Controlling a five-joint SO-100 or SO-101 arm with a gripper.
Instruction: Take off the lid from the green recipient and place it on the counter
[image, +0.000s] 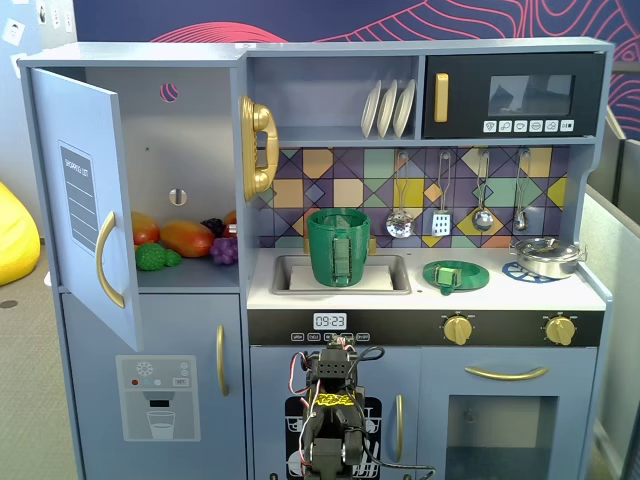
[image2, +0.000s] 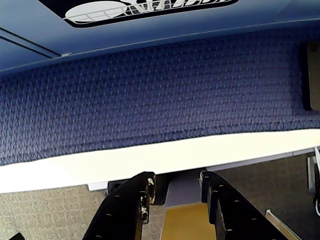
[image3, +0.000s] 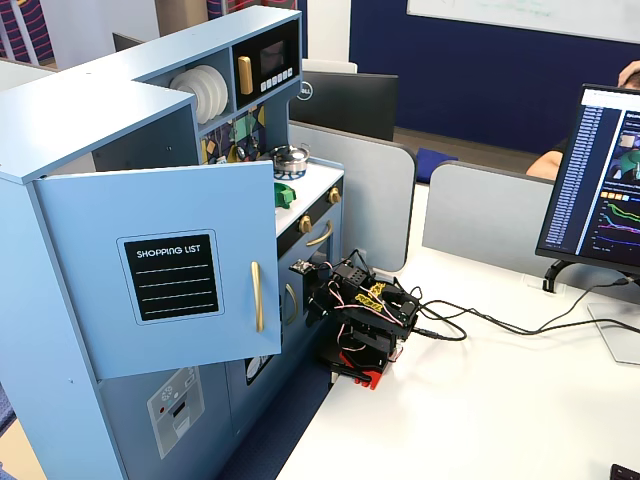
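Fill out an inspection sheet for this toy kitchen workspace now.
Surface: white counter, sink recess at left.
Job's things: tall dark-green plastic pot stands in the sink, uncovered; flat round green lid lies on the counter beside it.
Clutter: silver metal pan on the right burner; toy fruit in the open cupboard.
Grippers: black two-finger gripper open, empty, low before the cabinet.
Cables: black cable across the white desk.
Surroundings: monitor, grey dividers.
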